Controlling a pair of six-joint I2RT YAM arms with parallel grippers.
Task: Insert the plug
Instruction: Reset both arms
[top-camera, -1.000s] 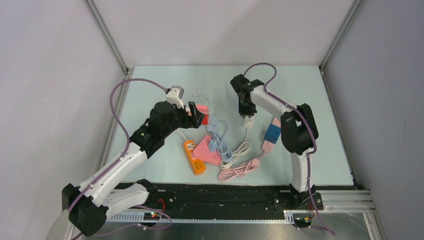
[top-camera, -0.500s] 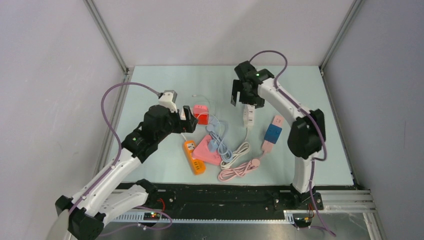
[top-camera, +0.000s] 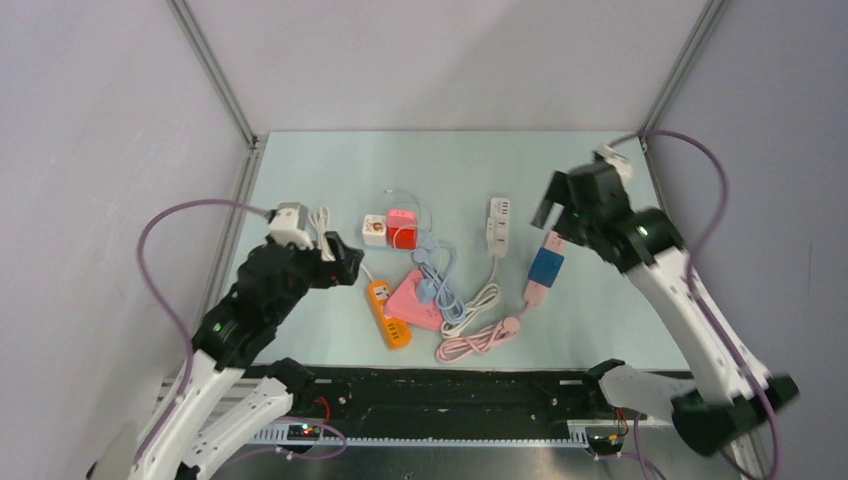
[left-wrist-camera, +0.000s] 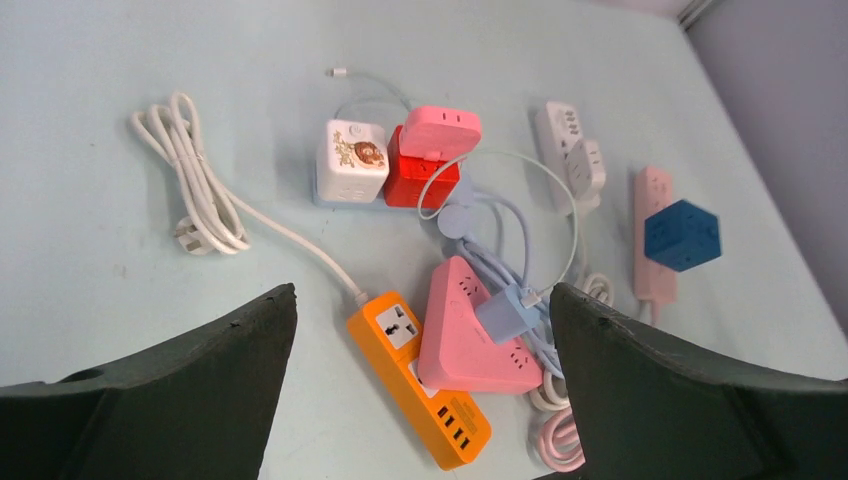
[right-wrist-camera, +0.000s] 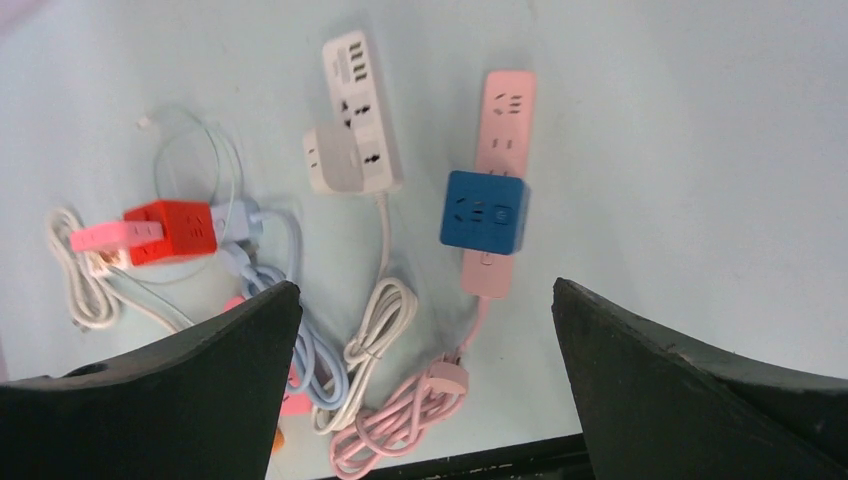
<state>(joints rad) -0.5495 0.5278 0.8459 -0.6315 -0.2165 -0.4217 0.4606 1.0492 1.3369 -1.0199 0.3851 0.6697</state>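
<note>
- Both claws hang released and empty: left gripper (left-wrist-camera: 422, 300) over the desk's left side, right gripper (right-wrist-camera: 427, 290) near the right edge.
- White plug block (right-wrist-camera: 330, 160) sits on the white power strip (right-wrist-camera: 355, 90), toward the far edge and right of centre. It looks seated, though I can't confirm the depth.
- I judge it light, rigid, smooth plastic, likely slippery. I'd pinch its flat side faces, never the strip's cord (right-wrist-camera: 386, 240).
</note>
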